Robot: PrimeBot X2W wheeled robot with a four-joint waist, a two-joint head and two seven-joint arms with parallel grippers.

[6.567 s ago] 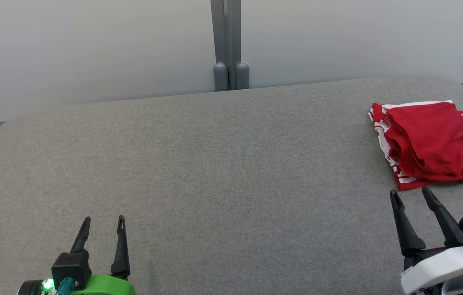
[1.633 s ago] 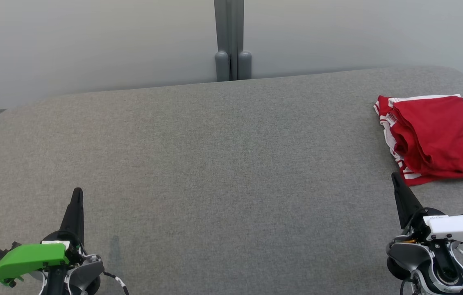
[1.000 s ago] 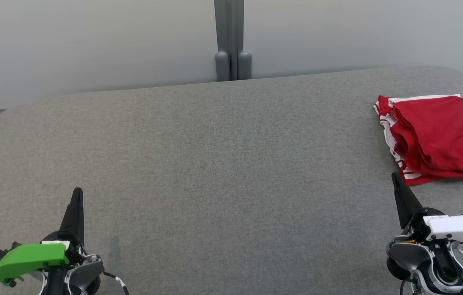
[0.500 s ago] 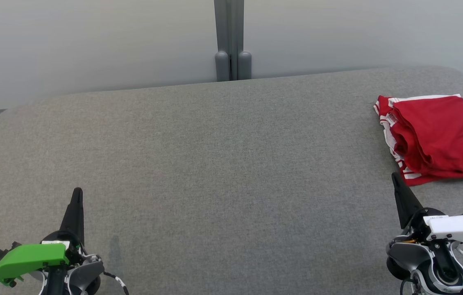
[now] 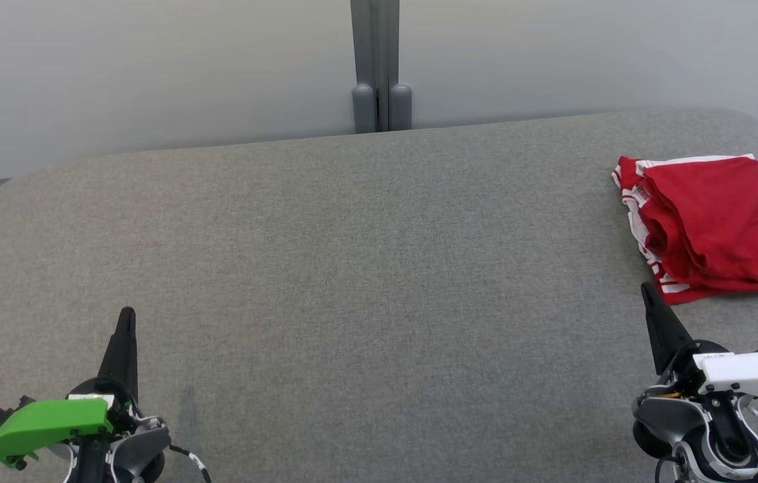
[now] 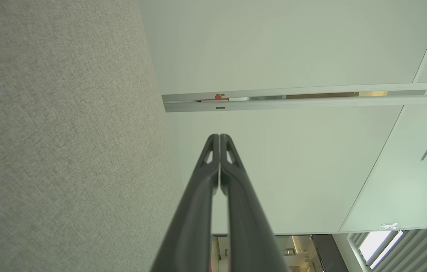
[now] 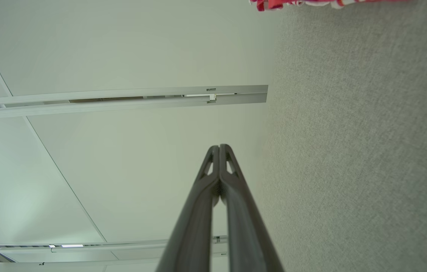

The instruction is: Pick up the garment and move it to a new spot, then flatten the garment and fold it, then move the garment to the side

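The folded garment [image 5: 714, 228] is seen set aside at two o'clock on the counter [image 5: 379, 268], the left claw [image 5: 126, 314] and right claw [image 5: 646, 288] clenched empty, so the last step is judged done and no further grasp is called for.

One folded red garment [image 5: 714, 228], one grey table [image 5: 365, 268], two end effectors, left end effector [image 5: 125, 322], right end effector [image 5: 651, 298]

"What covers the table [image 5: 352, 268]?"

"Grey woven cloth, matt and slightly rough. The garment [image 5: 714, 228] at the table's far right corner is softer red cloth, also matt, with white trim."

"And at the table's near edge?"

"The left gripper [image 5: 126, 316] has smooth, matt dark fingers [image 6: 198, 211] and a green shell [image 5: 43, 419] of faintly shiny plastic. The right gripper [image 5: 648, 290] has a white shell [image 5: 748, 372]."
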